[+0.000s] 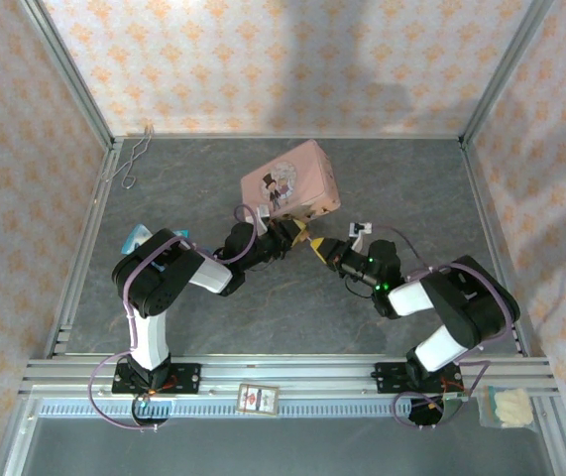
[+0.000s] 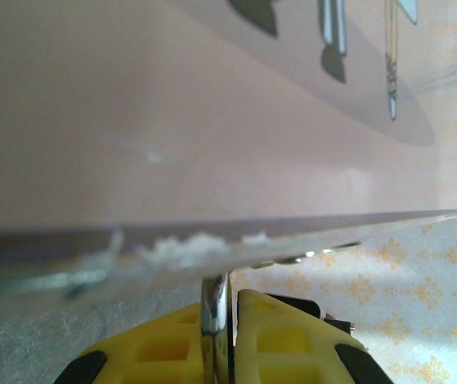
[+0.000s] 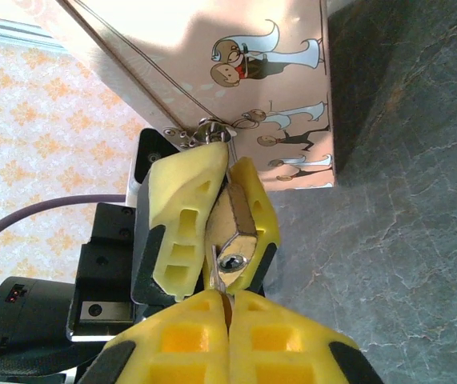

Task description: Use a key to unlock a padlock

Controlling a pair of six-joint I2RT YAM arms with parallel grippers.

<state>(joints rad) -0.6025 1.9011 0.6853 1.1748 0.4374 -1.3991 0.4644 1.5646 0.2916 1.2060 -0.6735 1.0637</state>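
Observation:
The brass padlock (image 3: pixel 236 228) hangs from the hasp of the pink tin (image 3: pixel 212 72), its keyhole end facing my right wrist camera. My left gripper (image 3: pixel 230 164) is shut on the padlock, with a yellow finger on each side of the body. In the left wrist view the left gripper (image 2: pixel 226 300) pinches the silvery shackle (image 2: pixel 214 312) just under the tin's edge. My right gripper (image 3: pixel 228 298) is shut on the thin silvery key (image 3: pixel 218 276). The key's tip lies just left of the keyhole (image 3: pixel 232 262), beside it and not inside. From above, both grippers (image 1: pixel 290 234) (image 1: pixel 324 248) meet in front of the tin.
The pink tin (image 1: pixel 290 180) stands tilted at mid-table behind the grippers. A bent silver wire (image 1: pixel 136 154) lies at the back left and a blue object (image 1: pixel 136 236) by the left arm. A small card box (image 1: pixel 258 399) and a plastic bag (image 1: pixel 508 407) sit at the front rail.

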